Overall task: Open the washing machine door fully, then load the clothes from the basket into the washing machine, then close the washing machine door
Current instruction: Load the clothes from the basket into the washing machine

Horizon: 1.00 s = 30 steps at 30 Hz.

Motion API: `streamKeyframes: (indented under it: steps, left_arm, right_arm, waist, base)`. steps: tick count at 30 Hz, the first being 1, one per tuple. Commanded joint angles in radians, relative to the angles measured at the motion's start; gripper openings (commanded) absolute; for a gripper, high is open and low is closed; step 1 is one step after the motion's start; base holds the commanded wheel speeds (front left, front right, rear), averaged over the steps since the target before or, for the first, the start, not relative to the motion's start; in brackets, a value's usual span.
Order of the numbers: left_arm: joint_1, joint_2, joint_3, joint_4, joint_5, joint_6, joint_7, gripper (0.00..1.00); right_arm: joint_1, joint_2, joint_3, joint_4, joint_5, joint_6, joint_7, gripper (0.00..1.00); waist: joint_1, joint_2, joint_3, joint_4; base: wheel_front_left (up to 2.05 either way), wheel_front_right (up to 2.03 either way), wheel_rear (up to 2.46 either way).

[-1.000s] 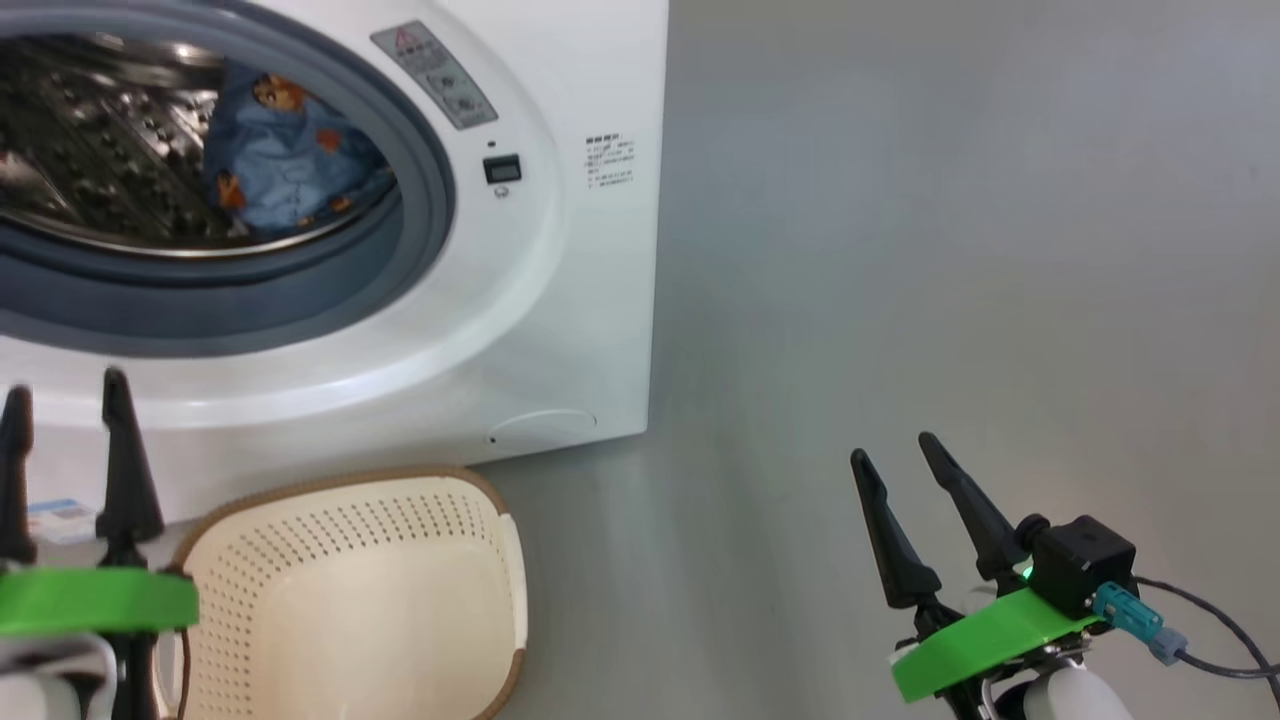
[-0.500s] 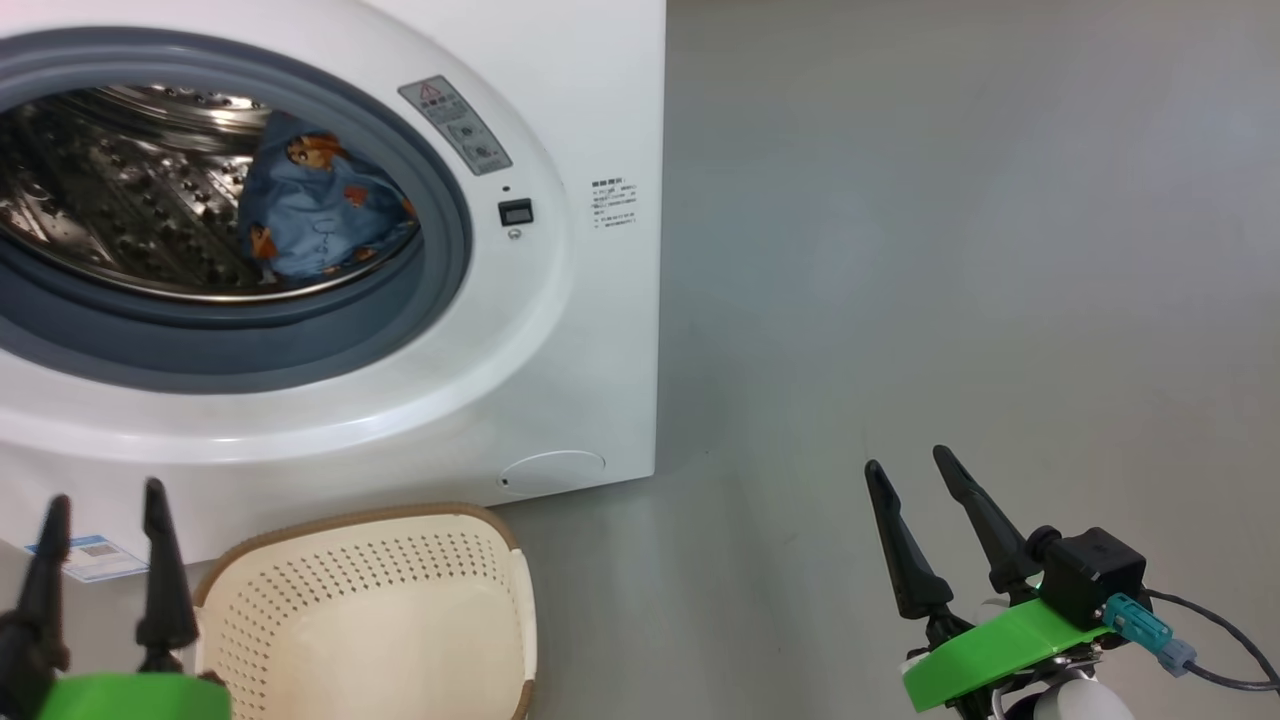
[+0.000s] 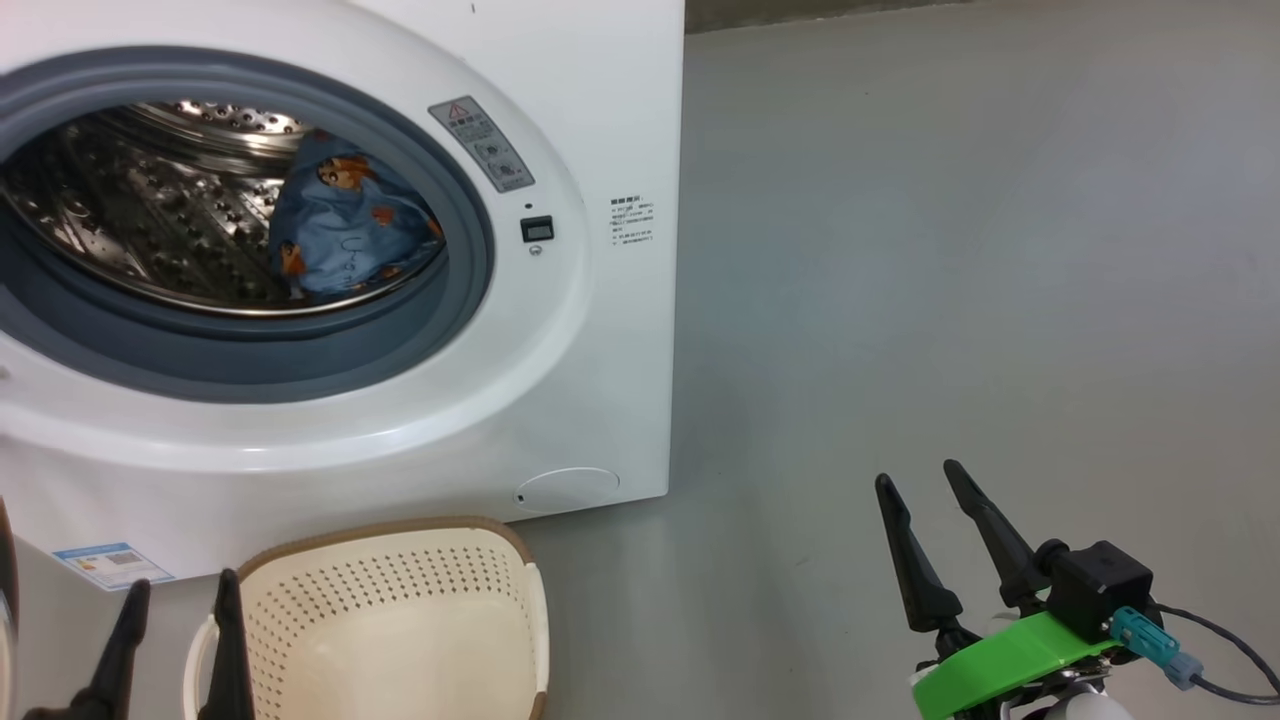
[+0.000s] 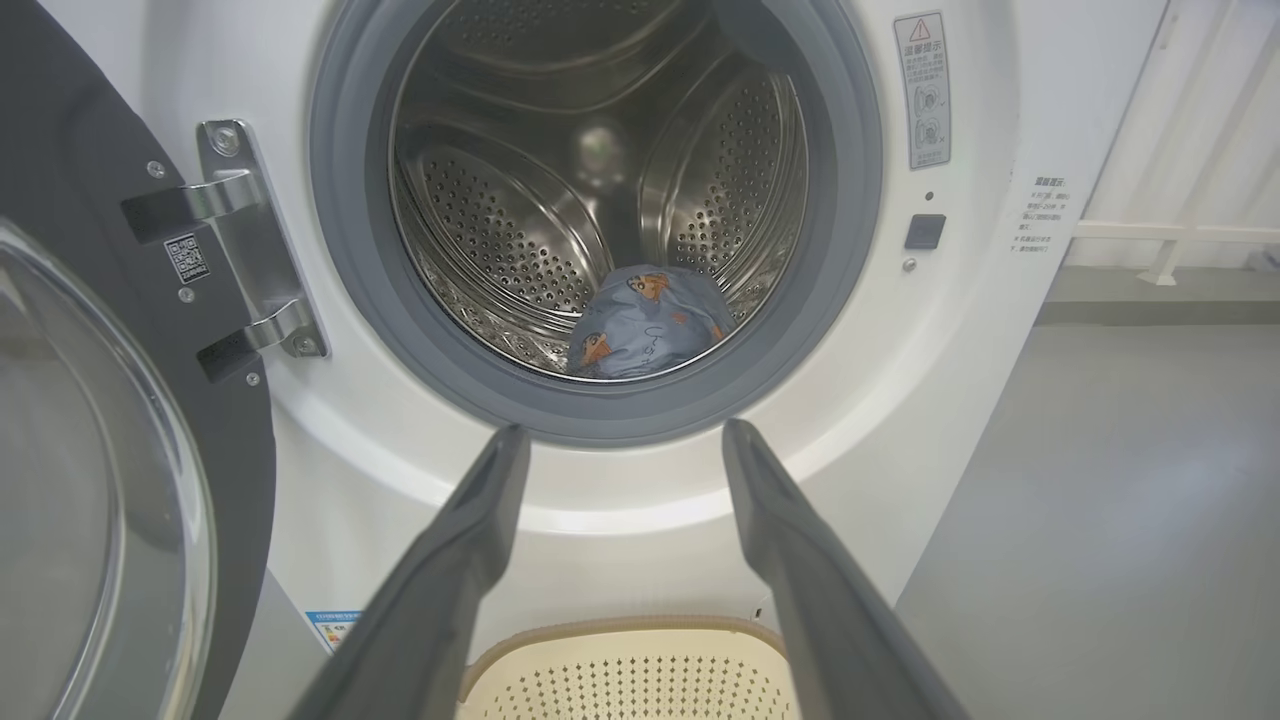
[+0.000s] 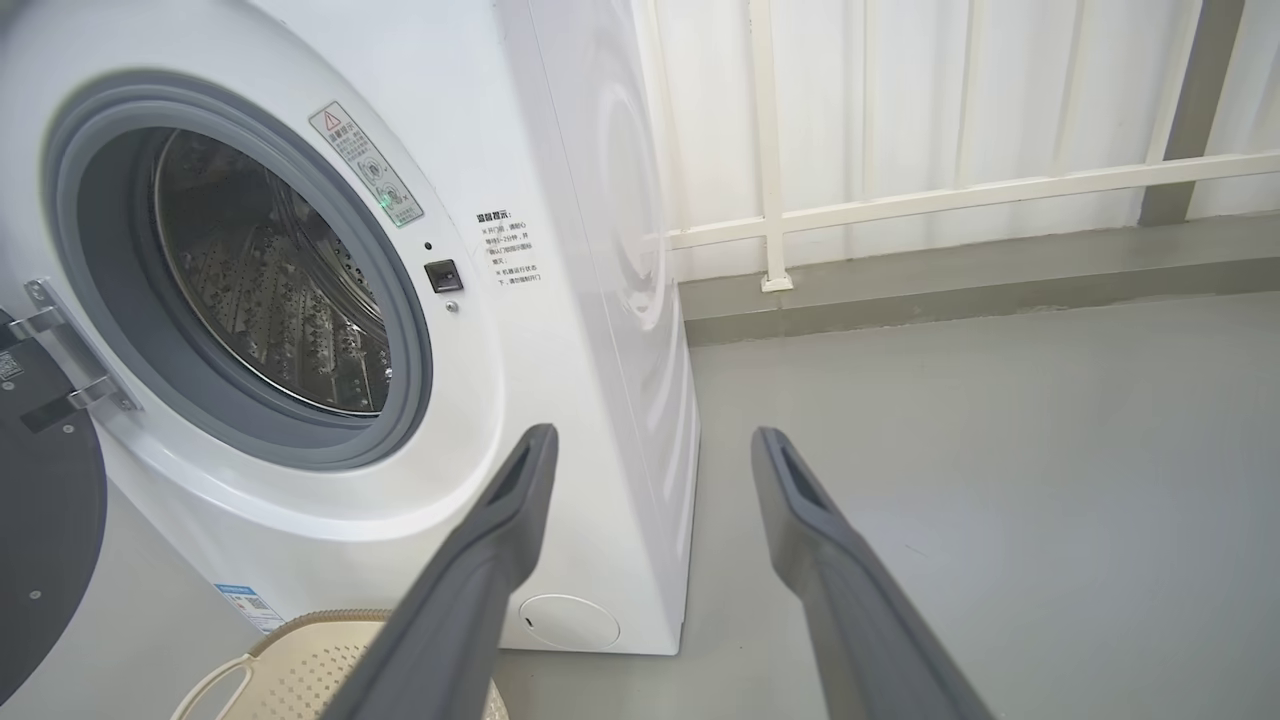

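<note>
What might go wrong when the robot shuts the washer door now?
1. The clothes seem to lie close to the drum's front edge, so the washing machine door might pinch them against the grey ring.
2. The left gripper hangs right beside the basket and may bump it when reaching for the door.

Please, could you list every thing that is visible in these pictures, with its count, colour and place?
washing machine: one, white, on the floor at left.
washing machine door: one, black frame with clear glass, swung open.
clothes: one bundle, light blue with orange-brown bears, in the drum.
basket: one, cream with brown rim, on the floor before the machine.
floor: one, grey, at right.
left gripper: one, dark jaws apart, by the basket.
right gripper: one, dark jaws apart, over the floor.
</note>
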Motion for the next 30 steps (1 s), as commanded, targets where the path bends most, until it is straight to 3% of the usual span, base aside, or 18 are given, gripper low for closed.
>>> streamKeyframes:
  steps: [1, 30]
  left_arm:
    - [-0.008, 0.007, 0.030, -0.033, 0.011, -0.002, -0.005, 1.00]
    - [0.013, -0.024, 0.024, -0.016, 0.008, -0.001, -0.005, 1.00]
  right_arm:
    - [-0.005, 0.003, 0.017, -0.027, -0.012, 0.003, -0.005, 1.00]
    - [0.022, 0.003, 0.000, -0.020, -0.017, 0.003, -0.005, 1.00]
  waist:
    - [0.0000, 0.0000, -0.004, 0.002]
    - [0.0000, 0.0000, -0.047, 0.014]
  base:
    - [0.00, 0.00, 0.00]
    - [0.00, 0.00, 0.00]
